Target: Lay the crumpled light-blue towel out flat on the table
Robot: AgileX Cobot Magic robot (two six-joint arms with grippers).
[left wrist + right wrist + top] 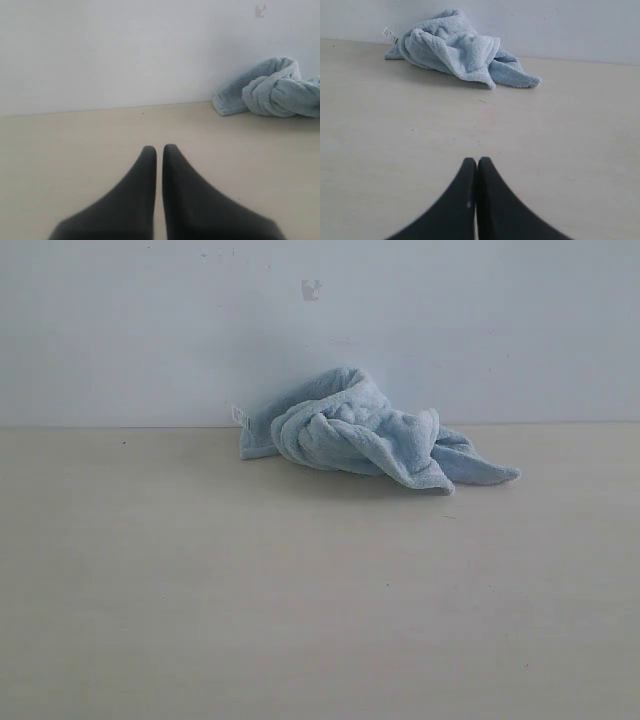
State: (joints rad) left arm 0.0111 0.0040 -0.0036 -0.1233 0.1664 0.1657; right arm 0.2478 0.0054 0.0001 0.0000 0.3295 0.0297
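Exterior view: one crumpled towel (360,430) on one table (300,590); left gripper (159,148), right gripper (476,161), both out of frame, jaws shut.

towel (365,435) on table (300,600) — against wall (150,330)

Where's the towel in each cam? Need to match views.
Exterior: towel at centre, slightly above mid-height, by the wall.
Left wrist: picture's upper right, cut off by the frame edge.
Right wrist: picture's top, left of centre, whole.
Shared landmark: the table back edge, just behind it.
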